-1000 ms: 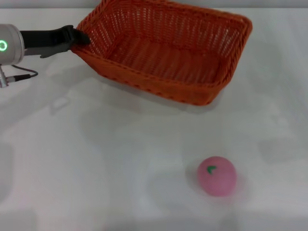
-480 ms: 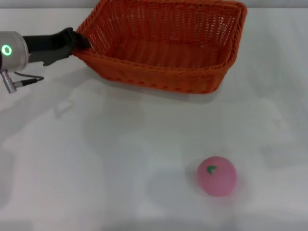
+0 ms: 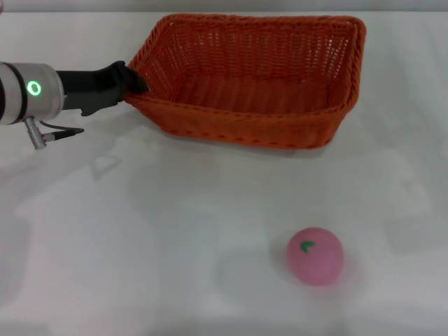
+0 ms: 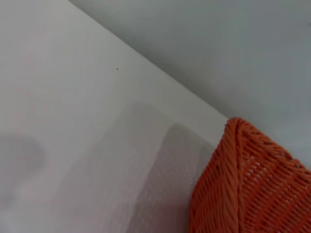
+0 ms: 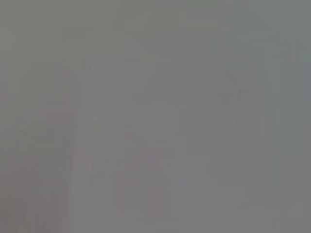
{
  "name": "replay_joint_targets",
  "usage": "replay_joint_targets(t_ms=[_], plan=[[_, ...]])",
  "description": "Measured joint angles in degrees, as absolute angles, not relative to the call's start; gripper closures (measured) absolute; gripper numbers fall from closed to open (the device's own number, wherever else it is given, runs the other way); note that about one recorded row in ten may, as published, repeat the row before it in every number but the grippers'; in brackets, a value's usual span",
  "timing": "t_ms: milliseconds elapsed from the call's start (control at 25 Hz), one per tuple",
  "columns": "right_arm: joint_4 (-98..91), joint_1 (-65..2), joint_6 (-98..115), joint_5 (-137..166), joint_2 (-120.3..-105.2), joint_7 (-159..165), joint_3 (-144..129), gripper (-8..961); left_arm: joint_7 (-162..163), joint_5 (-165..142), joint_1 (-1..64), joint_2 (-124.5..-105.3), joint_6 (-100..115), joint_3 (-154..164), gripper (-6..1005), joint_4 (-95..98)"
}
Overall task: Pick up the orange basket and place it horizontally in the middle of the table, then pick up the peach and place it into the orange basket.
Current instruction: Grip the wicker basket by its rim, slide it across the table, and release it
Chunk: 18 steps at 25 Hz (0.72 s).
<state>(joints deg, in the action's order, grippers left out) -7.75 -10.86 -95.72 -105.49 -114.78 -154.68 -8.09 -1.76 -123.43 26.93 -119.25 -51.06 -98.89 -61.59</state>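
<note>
my left gripper (image 3: 134, 82) has its fingers clamped on the left rim of the orange basket (image 3: 255, 80), which sits at the far side of the surface (image 3: 175, 231). the peach (image 3: 315, 255) lies near me, well apart. right gripper isn't visible.

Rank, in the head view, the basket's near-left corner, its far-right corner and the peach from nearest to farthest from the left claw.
1. Near-left corner of the orange basket: the left claw grips the rim right here.
2. Far-right corner: across the basket, toward the table's far right.
3. The peach: alone on the near right of the table. Items 2 and 3 look almost equally far, so treat their order as uncertain.
</note>
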Motion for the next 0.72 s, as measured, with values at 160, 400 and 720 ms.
replay_joint_targets(t_ms=[160, 400, 720], plan=[[-7.8, -10.4, -95.7, -105.6, -114.78, -154.7, -8.1, 113, -0.6, -124.6, 26.9, -119.31, -50.7, -98.2, 802, -62.0], [-8.1, -10.0, -95.8, -105.6, -114.78, -154.7, -8.1, 113, -0.6, -124.6, 26.6, -119.15, -50.6, -98.5, 788, -61.9], [-8.2, -10.0, -95.9, -105.6, -114.78, -154.7, -8.1, 114, -1.2, -123.0, 26.6, -118.94, -51.3, -98.7, 763, -61.7]])
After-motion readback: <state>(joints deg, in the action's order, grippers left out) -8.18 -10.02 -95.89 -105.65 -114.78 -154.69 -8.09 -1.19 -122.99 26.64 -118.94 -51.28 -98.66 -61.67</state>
